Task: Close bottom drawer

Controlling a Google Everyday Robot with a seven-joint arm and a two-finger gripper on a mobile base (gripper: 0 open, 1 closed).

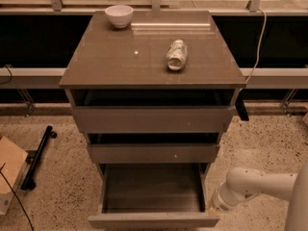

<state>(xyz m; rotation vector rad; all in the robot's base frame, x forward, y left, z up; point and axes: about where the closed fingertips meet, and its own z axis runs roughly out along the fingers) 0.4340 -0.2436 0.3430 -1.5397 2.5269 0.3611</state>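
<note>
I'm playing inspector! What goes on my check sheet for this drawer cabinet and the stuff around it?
Surface: cabinet top, brown and shiny.
Job's things: bottom drawer pulled far out, nothing seen inside.
Clutter: white bowl at the back left corner; crumpled can lying on its side, right of centre.
Grippers: gripper low beside the drawer's right side, on the white arm.
Cables: white cable hanging right of the cabinet.
Surroundings: speckled floor; cardboard box and black bar at left.
</note>
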